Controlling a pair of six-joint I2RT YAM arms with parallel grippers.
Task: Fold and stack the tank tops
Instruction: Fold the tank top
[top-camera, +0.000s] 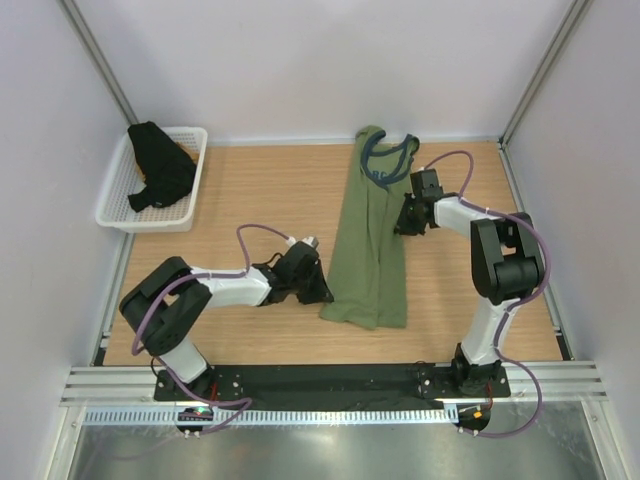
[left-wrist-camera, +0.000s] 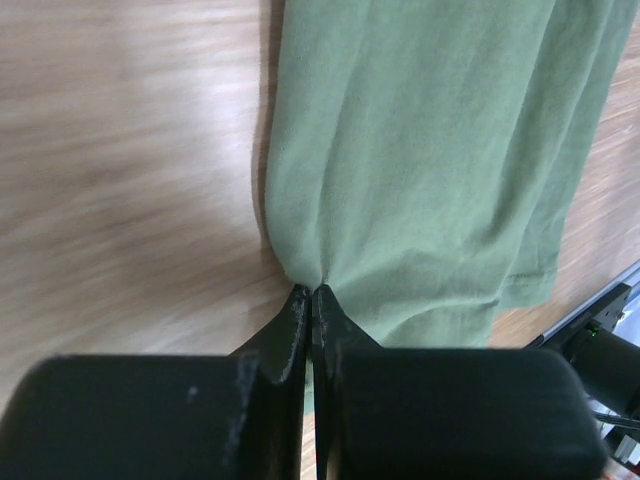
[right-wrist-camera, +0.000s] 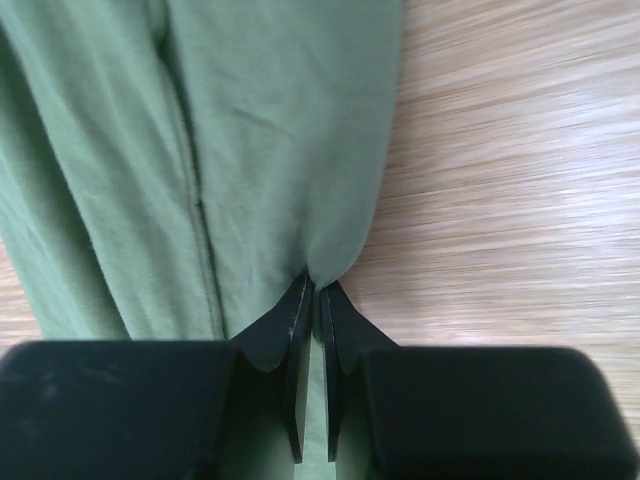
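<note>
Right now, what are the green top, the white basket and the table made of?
The green top looks like soft matte cloth, maybe cotton knit: it creases and puckers where pinched. The basket seems white plastic: stiff walls with a grid of holes. The table is wood or wood-look laminate, smooth with slight sheen: grain streaks show.

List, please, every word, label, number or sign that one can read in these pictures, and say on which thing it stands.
No text can be read.
olive tank top: dark navy marks on the chest near the neckline, perhaps lettering, too small and blurred to read.
black tank top: no text visible.
white basket: no text visible.
Both wrist views: plain green cloth only, no text.
</note>
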